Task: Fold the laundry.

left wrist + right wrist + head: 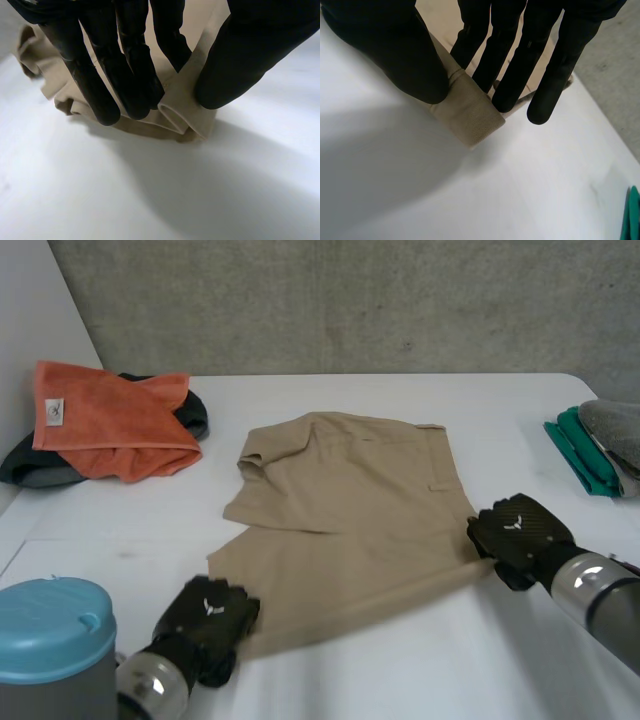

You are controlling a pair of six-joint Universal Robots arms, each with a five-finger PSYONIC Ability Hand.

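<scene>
The tan cotton shorts point(350, 510) lie spread at the middle of the white table point(400, 670). The left hand point(207, 615), lower left, pinches the near corner between thumb and straight fingers. The right hand point(520, 535), middle right, pinches the other near corner likewise. To fold well, both should probably lift evenly, keep that edge taut, and lay it squarely on the far edge. A small white tag point(55, 412) on the orange terry towel point(110, 425), upper left, bears marks too small to read.
</scene>
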